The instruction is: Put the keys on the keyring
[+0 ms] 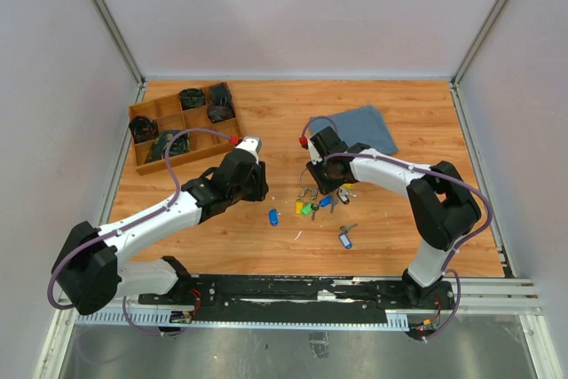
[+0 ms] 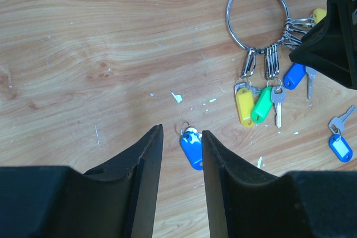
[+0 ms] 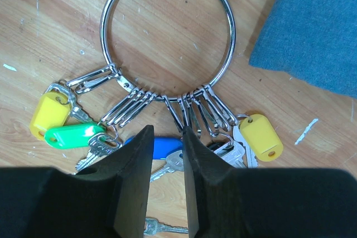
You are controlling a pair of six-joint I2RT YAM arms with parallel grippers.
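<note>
Ahead of left fingers (image 2: 146, 188), bright blue key (image 2: 191, 150)

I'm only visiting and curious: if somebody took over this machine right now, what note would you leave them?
The left fingers are open, with the loose bright blue key just ahead of their gap, not gripped.
The right fingers sit at the clips of the keyring with a narrow gap; whether they pinch a clip is unclear.
The keyring lies flat, carrying other keys with yellow, green and blue heads.
The blue-grey key lies loose, apart from the ring.
Done: neither loose key is on the ring.
Left: pick up both and hook them on.
</note>
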